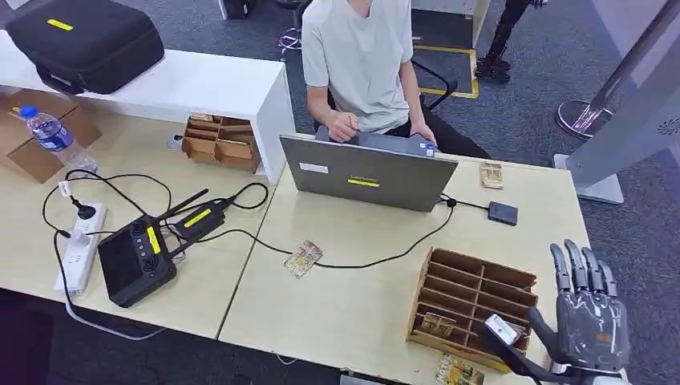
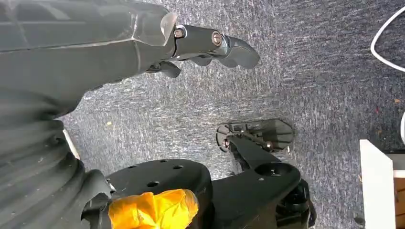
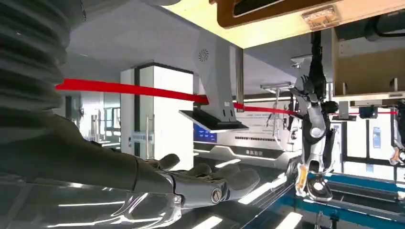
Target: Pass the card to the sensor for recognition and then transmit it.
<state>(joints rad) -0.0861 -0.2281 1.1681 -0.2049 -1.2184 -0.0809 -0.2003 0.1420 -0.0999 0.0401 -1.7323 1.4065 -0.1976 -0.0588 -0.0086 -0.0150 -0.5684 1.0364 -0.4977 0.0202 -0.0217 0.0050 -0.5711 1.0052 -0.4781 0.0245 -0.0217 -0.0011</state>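
**Right hand raised and empty; card lying on worktop**

Head view: the right hand [image 1: 589, 317] is raised at the worktop's [image 1: 353, 313] near right corner, fingers straight and spread, holding nothing. Just beside it stands a wooden slotted organiser [image 1: 469, 305]. A card [image 1: 303, 258] lies flat mid-worktop, in front of a laptop [image 1: 365, 172] where a person [image 1: 361, 60] sits. A small dark sensor [image 1: 503, 212] lies right of the laptop, cabled to it.

Left wrist view: the left hand [image 2: 210, 45] hangs over grey carpet [image 2: 310, 71], fingers loosely extended, empty.

Right wrist view: the right hand [image 3: 200, 183] is flat and open, nothing in it.
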